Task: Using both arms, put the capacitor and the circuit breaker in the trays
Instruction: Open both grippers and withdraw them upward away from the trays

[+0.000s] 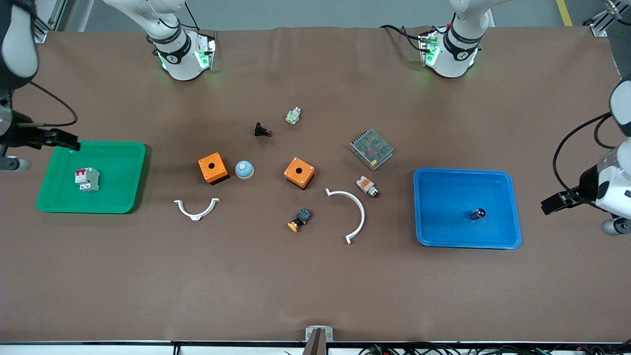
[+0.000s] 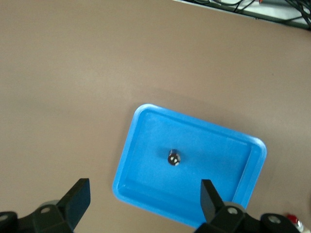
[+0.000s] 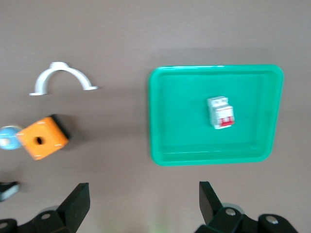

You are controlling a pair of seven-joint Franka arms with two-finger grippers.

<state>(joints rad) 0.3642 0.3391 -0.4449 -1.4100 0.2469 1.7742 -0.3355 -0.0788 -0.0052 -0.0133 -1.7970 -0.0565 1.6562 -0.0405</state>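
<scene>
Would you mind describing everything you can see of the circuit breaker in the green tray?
The circuit breaker is a small white-grey rectangular block, plastic by the look of it, with red switch levers at one end. It lies on the floor of the green tray toward the right arm's end of the table, clear of the tray's walls. Nothing else is in the tray or touches it. The right gripper is open and holds nothing.

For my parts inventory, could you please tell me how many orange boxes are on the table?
2. One orange box sits beside the blue-domed button; the other orange box lies between that button and the curved white bracket. None seems hidden.
</scene>
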